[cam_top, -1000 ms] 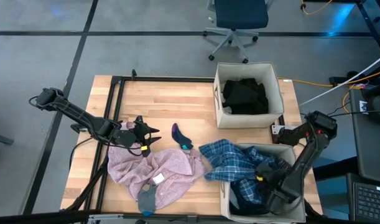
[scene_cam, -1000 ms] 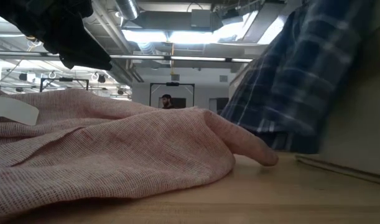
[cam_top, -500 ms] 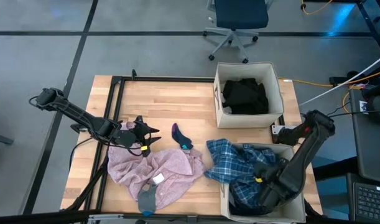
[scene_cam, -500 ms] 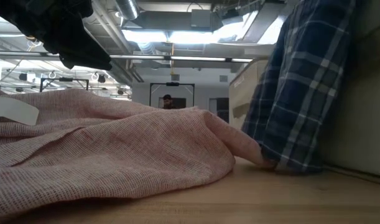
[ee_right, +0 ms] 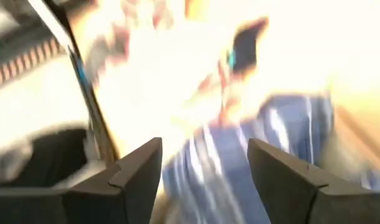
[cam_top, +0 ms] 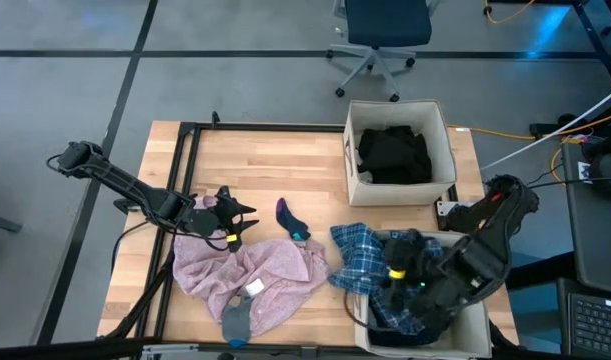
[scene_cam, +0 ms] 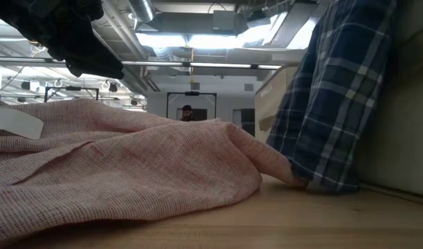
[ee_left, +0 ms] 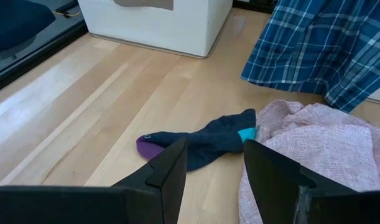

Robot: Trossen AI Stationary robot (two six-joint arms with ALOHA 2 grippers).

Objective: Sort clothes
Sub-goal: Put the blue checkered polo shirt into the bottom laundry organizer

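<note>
The plaid shirt (cam_top: 370,262) drapes over the near bin's (cam_top: 477,318) left wall, long axis running left onto the table (cam_top: 265,170). Right gripper (cam_top: 397,272) above it, fingers apart, apparently empty. Left gripper (cam_top: 241,226) open over the pink garment (cam_top: 250,275).

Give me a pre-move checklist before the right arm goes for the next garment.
1. Right pincer empty: ok, fingers apart with nothing between them.
2. Blue plaid shirt fully in the near bin: not ok, part hangs over the rim onto the table.
3. Left pincer out of the way: ok, open, above the edge of the pale pink garment.
4. Navy sock reachable: ok, lying free on bare wood.
5. Far bin has room: ok, only black clothes at the bottom.
6. Grey sock free: cannot tell, it overlaps the pink garment.
</note>
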